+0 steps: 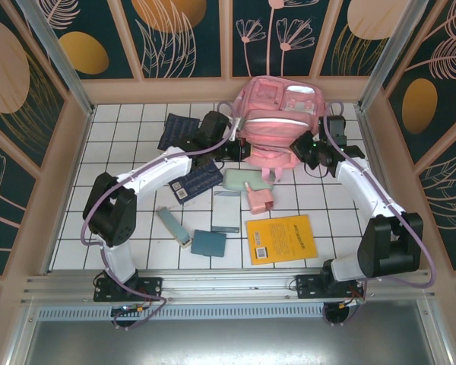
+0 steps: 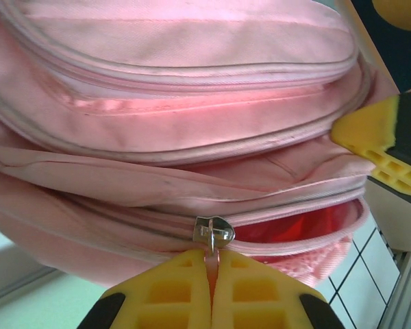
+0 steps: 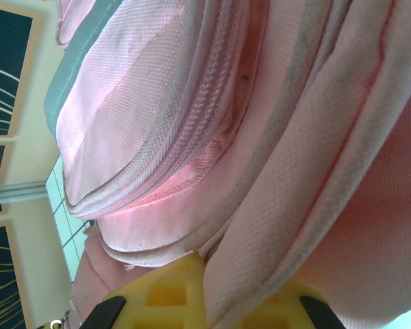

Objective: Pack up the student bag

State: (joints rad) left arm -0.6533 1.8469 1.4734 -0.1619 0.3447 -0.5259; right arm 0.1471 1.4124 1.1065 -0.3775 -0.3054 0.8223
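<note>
My left pincer (image 2: 212, 274) clamps the pink zip tab (image 2: 211, 255) of the large pink fabric backpack (image 1: 277, 114); my right pincer (image 3: 222, 291) grips its fabric.

Walls: teal panels (image 1: 175, 46) with gold discs and pale leaves are enclosing the cell | Floor: white tiles (image 1: 121, 144) are lying evenly lit | Front: aluminium rail (image 1: 228, 283) is running across

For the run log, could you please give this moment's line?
left hand: shut on zipper pull; right hand: shut on student bag
</note>
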